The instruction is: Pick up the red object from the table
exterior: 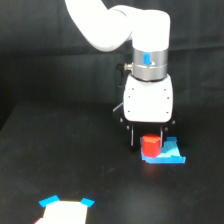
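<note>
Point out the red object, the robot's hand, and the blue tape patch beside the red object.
red object [151, 145], exterior view, middle of its front face.
hand [146, 141], exterior view, midway between its dark fingertips.
blue tape patch [170, 155], exterior view, bare part to the exterior view's right of the red object.

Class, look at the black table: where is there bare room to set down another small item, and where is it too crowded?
Bare cloth of the table spreads across the exterior view's left, between the gripper and the left edge, above the pale patch with blue corners. There is also bare cloth along the bottom right. It is crowded around the red object, between the fingers and against the blue patch.
</note>
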You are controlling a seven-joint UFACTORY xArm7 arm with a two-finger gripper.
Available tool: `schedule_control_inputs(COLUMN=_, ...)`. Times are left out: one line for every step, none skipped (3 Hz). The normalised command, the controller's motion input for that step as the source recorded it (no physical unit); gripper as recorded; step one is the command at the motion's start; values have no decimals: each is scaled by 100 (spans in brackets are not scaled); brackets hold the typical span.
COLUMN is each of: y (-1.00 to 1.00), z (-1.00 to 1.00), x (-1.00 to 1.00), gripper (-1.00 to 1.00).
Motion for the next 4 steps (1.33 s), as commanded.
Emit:
schedule_control_inputs(y=10, z=48, x=-22, gripper=-100)
schedule_control_inputs(y=14, z=66, x=-11, gripper=-98)
schedule_control_inputs(y=-97, z=88, x=-74, gripper=-100)
schedule_control_inputs(y=-100, z=100, x=-95, gripper=-100)
